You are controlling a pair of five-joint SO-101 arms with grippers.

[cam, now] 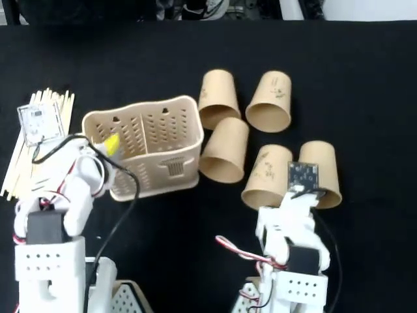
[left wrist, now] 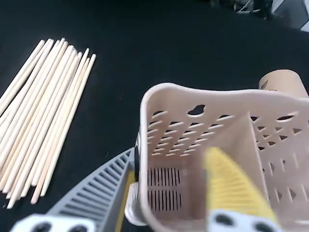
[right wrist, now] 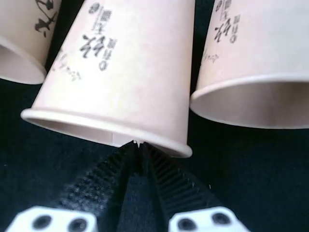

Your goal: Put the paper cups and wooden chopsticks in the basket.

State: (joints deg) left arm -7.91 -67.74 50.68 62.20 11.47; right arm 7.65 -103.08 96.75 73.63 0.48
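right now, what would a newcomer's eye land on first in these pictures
Five paper cups lie tipped on their sides on the black table, clustered beside the pale perforated basket. A bundle of wooden chopsticks lies flat on the basket's other side. The right gripper sits with jaws shut at the rim of the nearest cup.

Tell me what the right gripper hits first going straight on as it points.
The rim of the paper cup lying on its side just ahead of the right gripper; its shut fingers may already touch it.
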